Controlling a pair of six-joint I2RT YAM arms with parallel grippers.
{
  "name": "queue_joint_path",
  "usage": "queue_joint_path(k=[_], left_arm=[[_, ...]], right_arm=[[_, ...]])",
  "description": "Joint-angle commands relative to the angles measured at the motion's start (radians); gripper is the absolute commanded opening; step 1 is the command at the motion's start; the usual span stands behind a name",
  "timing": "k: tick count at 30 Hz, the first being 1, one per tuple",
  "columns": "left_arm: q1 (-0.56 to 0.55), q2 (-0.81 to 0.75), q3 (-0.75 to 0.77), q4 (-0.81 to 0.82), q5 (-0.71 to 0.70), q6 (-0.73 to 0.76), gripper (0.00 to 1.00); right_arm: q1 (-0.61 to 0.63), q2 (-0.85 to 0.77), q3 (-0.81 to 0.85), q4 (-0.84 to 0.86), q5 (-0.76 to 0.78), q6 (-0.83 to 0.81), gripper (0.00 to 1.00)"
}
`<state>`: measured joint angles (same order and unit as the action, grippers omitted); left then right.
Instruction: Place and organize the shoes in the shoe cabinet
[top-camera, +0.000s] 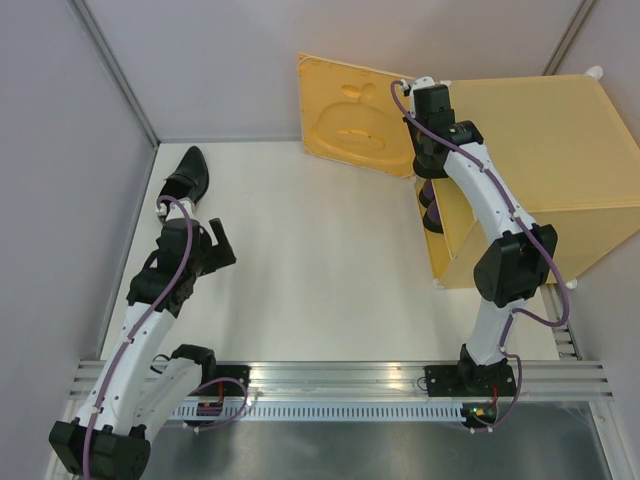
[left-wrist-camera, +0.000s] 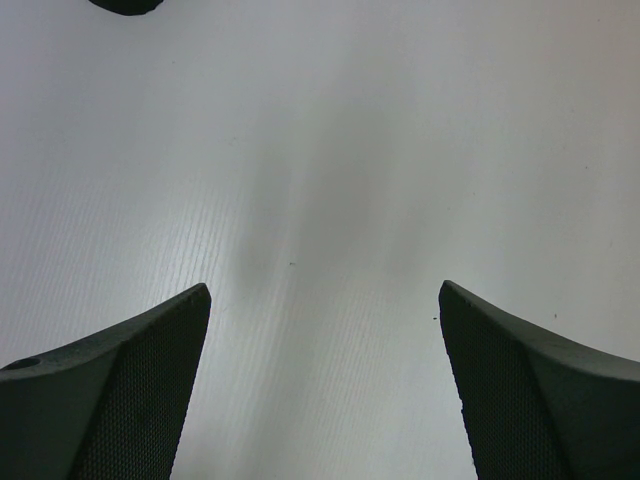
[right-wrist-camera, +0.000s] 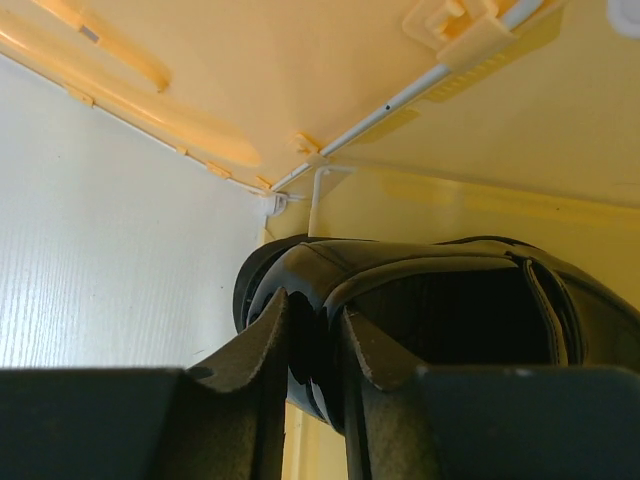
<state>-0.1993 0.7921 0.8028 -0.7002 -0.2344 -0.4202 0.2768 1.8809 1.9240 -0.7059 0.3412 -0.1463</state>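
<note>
The yellow-orange shoe cabinet (top-camera: 530, 170) stands at the back right with its embossed door (top-camera: 355, 115) swung open to the left. My right gripper (right-wrist-camera: 315, 320) is shut on the heel rim of a dark shoe (right-wrist-camera: 440, 300) and holds it at the cabinet's open mouth. In the top view shiny purple shoe shapes (top-camera: 431, 212) show under that wrist. One glossy black shoe (top-camera: 185, 175) lies at the far left. My left gripper (top-camera: 218, 245) hangs open and empty just near-right of it. In the left wrist view (left-wrist-camera: 325, 300) only bare table lies between the fingers. The second black shoe is the one in my right gripper.
Grey walls close the left and back sides. The white table top (top-camera: 320, 270) lies between the arms. A metal rail (top-camera: 350, 378) with both arm bases runs along the near edge. The open door stands beside the right arm's wrist.
</note>
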Motion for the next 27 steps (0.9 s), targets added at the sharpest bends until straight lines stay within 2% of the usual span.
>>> queue_joint_path(k=[1,6,7,9,10,13,21,27], left_arm=[[0.001,0.002,-0.002,0.034,0.003,0.043,0.97],[0.001,0.002,-0.002,0.034,0.004,0.043,0.97],[0.001,0.002,-0.001,0.034,0.004,0.044,0.97],[0.001,0.004,-0.002,0.034,0.006,0.044,0.97],[0.001,0.004,-0.002,0.033,0.007,0.044,0.97],[0.001,0.002,-0.002,0.034,0.007,0.046,0.97],[0.001,0.002,-0.002,0.034,0.009,0.046,0.97],[0.001,0.004,-0.004,0.036,0.017,0.047,0.97]], right_arm=[[-0.004,-0.026,0.004,0.079,0.081,-0.047,0.27],[-0.004,-0.042,-0.016,0.091,0.074,-0.021,0.28],[-0.004,-0.051,-0.019,0.094,0.071,-0.016,0.32],[-0.002,-0.06,-0.02,0.092,0.05,-0.007,0.46],[-0.002,-0.06,-0.02,0.091,0.042,-0.003,0.46],[-0.002,-0.078,-0.025,0.094,-0.001,0.011,0.6],[0.01,-0.146,-0.042,0.131,-0.059,0.024,0.77],[0.025,-0.183,-0.083,0.183,-0.208,0.01,0.86]])
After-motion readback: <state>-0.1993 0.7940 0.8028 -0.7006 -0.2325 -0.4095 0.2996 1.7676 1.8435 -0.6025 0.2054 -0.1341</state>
